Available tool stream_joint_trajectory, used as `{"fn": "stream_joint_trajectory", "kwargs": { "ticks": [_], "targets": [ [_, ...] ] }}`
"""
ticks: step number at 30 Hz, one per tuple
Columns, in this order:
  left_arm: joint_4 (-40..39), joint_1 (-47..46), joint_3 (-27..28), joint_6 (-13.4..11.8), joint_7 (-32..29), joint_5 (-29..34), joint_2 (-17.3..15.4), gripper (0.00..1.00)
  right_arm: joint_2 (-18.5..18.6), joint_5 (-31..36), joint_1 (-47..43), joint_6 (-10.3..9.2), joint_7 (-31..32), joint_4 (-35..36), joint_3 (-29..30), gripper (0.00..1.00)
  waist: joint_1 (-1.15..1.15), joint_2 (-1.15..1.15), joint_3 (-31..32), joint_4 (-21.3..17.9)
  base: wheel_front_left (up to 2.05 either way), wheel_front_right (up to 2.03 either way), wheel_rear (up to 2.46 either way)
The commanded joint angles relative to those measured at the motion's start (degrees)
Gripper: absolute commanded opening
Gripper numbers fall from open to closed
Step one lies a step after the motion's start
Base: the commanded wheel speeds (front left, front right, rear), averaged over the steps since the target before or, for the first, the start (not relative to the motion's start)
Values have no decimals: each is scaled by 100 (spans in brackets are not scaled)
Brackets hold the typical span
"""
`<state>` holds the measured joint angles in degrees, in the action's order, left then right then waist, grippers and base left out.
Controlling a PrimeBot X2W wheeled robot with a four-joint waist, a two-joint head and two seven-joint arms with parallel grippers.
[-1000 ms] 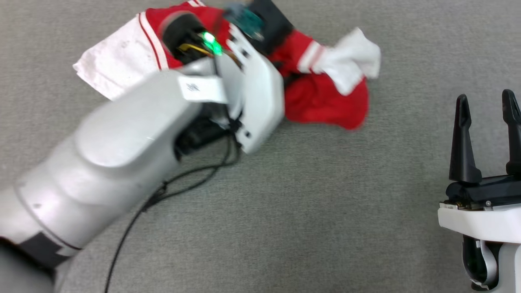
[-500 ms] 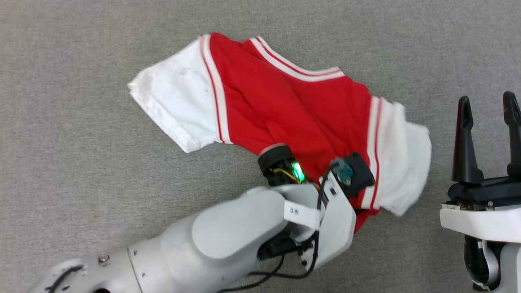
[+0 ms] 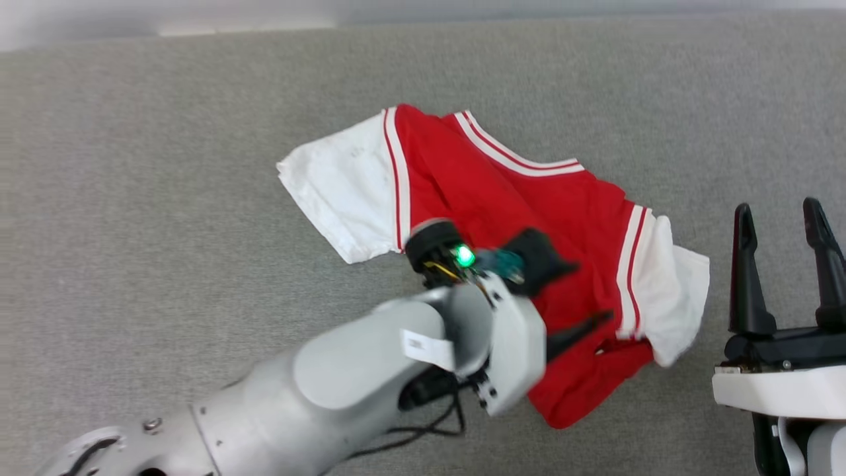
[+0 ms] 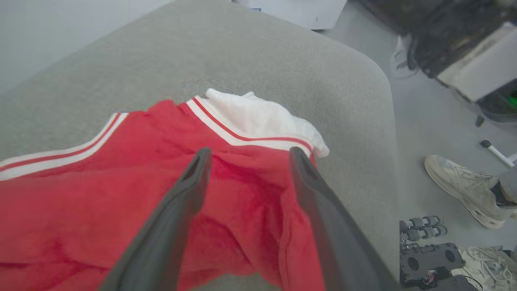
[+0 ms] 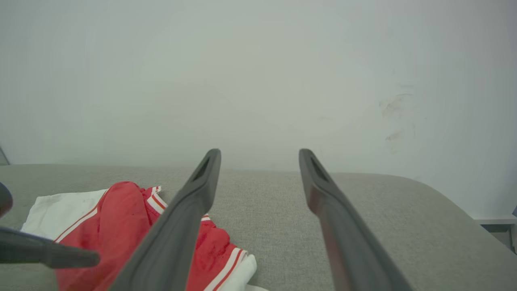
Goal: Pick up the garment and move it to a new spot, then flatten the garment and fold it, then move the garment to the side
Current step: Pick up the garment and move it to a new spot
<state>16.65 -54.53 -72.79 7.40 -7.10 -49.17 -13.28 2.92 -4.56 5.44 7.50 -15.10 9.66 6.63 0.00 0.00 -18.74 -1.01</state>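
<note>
The garment is a red jersey with white sleeves and striped trim. It lies loosely spread and wrinkled on the grey table, neck towards the far edge. My left arm reaches over its near hem, and one dark finger shows above the red cloth. In the left wrist view my left gripper is open just over the garment, with nothing pinched between its fingers. My right gripper stands open and empty to the right of the garment's white sleeve. The right wrist view shows my right gripper with the garment at its lower left.
The grey table ends at a far edge against a pale wall. Its rounded corner drops to the floor, where a person's shoe, a marker and small equipment parts lie.
My left gripper has opened and let go of the garment. The garment, bunched a second ago, now lies spread out. The head camera has also shifted, so the table's far edge shows.
</note>
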Motion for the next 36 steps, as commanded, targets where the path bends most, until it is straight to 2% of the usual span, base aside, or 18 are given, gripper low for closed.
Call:
{"fn": "stream_joint_trajectory", "kwargs": {
  "ticks": [1, 3, 6, 9, 12, 15, 18, 22, 28, 36],
  "targets": [
    [37, 54, 138, -11, 219, -21, -65, 100, -7, 5, -81, -2, -10, -15, 20, 100, 0, 0, 239, 132, 0, 0, 0],
    [95, 162, 277, -85, 558, 1, -170, 100, -7, 14, -166, -2, -10, -37, 49, 100, 0, 0, 377, 184, 0, 0, 0],
    [86, 319, 561, -332, 1079, 27, -355, 100, -7, 17, -275, -2, -10, -59, 66, 100, 0, 0, 543, 228, 0, 0, 0],
    [69, 532, 839, -713, 1643, 134, -590, 100, -7, 19, -366, -2, -10, -75, 93, 100, 0, 0, 678, 265, 0, 0, 0],
    [73, 774, 1108, -1200, 2057, 351, -808, 100, -7, 23, -456, -2, -10, -73, 116, 100, 0, 0, 774, 293, 0, 0, 0],
    [-35, 1123, 1526, -1668, 2210, 542, -929, 100, -7, 38, -527, -2, -10, -82, 146, 100, 0, 0, 843, 324, 0, 0, 0],
    [-390, 1536, 2198, -2115, 2236, 1040, -1033, 100, -7, 56, -565, -2, -10, -100, 167, 100, 0, 0, 891, 349, 0, 0, 0],
    [-844, 2350, 3070, -2488, 2228, 1751, -1052, 100, -7, 55, -623, -2, -10, -134, 189, 100, 0, 0, 980, 372, 0, 0, 0],
    [-1299, 3505, 4245, -2663, 2230, 2547, -831, 100, -7, 52, -683, -2, -10, -191, 201, 100, 0, 0, 1094, 387, 0, 0, 0],
    [-1588, 4548, 5322, -2421, 2231, 3474, -330, 100, -7, -70, -802, -2, -10, -331, 242, 100, 0, 0, 1210, 391, 0, 0, 0]
  ]
}}
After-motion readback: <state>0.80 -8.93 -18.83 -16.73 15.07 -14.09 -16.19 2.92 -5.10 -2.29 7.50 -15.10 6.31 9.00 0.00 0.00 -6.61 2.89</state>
